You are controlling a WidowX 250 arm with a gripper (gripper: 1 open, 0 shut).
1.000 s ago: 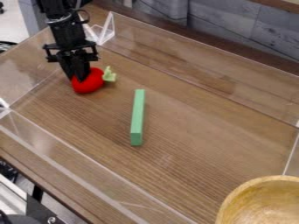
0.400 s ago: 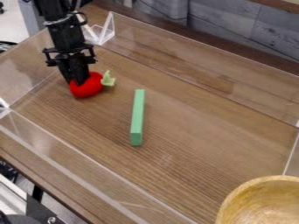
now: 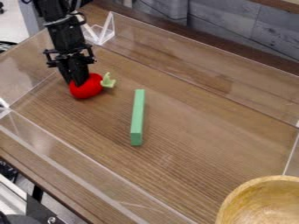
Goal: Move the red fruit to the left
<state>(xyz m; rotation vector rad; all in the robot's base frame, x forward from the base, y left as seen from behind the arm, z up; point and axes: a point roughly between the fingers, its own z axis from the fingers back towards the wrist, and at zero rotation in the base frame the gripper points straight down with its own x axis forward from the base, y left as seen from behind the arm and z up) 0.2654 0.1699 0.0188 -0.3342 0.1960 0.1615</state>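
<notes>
The red fruit (image 3: 84,87) is a small matte red ball with a pale yellow-green tuft on its right side. It rests on the wooden floor of the clear-walled tray, at the far left. My black gripper (image 3: 77,77) comes down on it from above, its fingers closed around the top of the fruit. The fingertips are partly hidden against the red surface.
A long green bar (image 3: 138,116) lies near the middle of the wooden surface. Clear acrylic walls (image 3: 35,83) ring the tray, with the left wall close to the fruit. A round wooden bowl (image 3: 268,203) sits at the bottom right corner.
The gripper and the red fruit shifted slightly down in the picture between the oldest frame and now; the wrist turned a little. The green bar stayed put.
</notes>
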